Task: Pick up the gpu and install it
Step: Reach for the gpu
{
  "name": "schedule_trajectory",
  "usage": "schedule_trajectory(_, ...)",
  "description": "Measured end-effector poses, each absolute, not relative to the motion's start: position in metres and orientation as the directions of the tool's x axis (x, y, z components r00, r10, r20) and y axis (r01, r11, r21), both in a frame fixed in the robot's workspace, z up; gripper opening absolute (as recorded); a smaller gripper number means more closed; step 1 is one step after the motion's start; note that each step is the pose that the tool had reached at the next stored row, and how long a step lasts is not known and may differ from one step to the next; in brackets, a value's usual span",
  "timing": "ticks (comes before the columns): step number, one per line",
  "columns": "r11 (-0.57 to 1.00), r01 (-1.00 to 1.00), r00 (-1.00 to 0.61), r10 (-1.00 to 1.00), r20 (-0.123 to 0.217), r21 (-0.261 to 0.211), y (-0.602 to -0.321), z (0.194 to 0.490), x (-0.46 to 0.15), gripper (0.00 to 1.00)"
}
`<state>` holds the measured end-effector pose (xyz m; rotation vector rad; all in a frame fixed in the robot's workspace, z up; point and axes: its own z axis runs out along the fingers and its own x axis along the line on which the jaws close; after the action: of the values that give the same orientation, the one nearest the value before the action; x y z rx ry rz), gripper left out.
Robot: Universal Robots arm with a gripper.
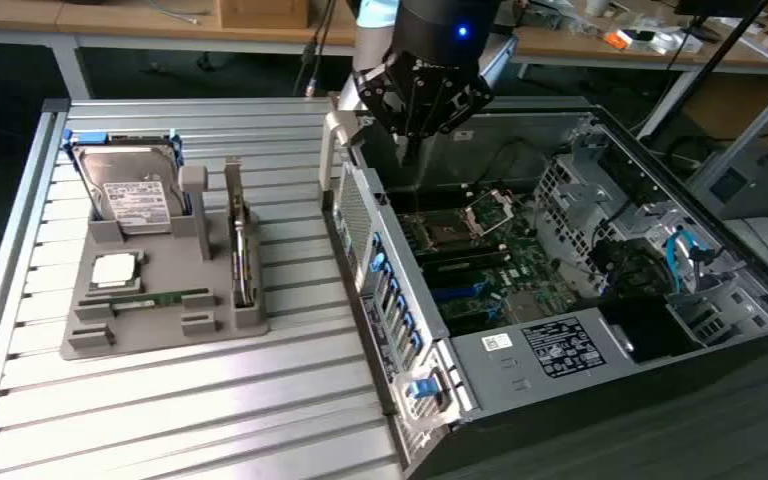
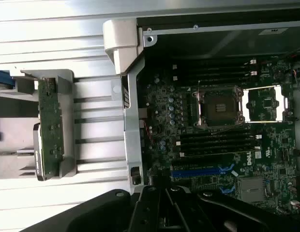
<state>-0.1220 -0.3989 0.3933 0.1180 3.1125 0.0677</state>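
The pincer [image 1: 412, 150] hangs from the arm above the open computer case [image 1: 484, 375], its fingers pressed together and holding nothing, its tip pointing down toward the far end of the motherboard [image 1: 491, 270], near the processor socket [image 1: 440, 232]. The gpu [image 1: 236, 245] is well apart from it, out on the slatted metal bench [image 1: 157, 410] toward the exterior view's left, where it stands on edge in a slot of a grey holder [image 1: 231, 318]. In the same holder a hard drive [image 1: 128, 192] with a white label stands upright just beside the card, and a silvery square chip [image 1: 115, 268] and a narrow green RAM stick [image 1: 157, 298] lie flat nearer the front. In the wrist view the gpu [image 2: 48, 125] shows edge-on as a green board in the holder, outside the case wall, and the motherboard [image 2: 280, 145] shows a blue slot [image 2: 196, 171] close to the dark pincer [image 2: 162, 203].
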Motion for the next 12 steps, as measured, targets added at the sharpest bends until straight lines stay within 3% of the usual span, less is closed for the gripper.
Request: schedule_trajectory(12,0.996,0.075,-0.997,0.076,-0.024,0.044,-0.3989,0.3933,-0.1259,0.1)
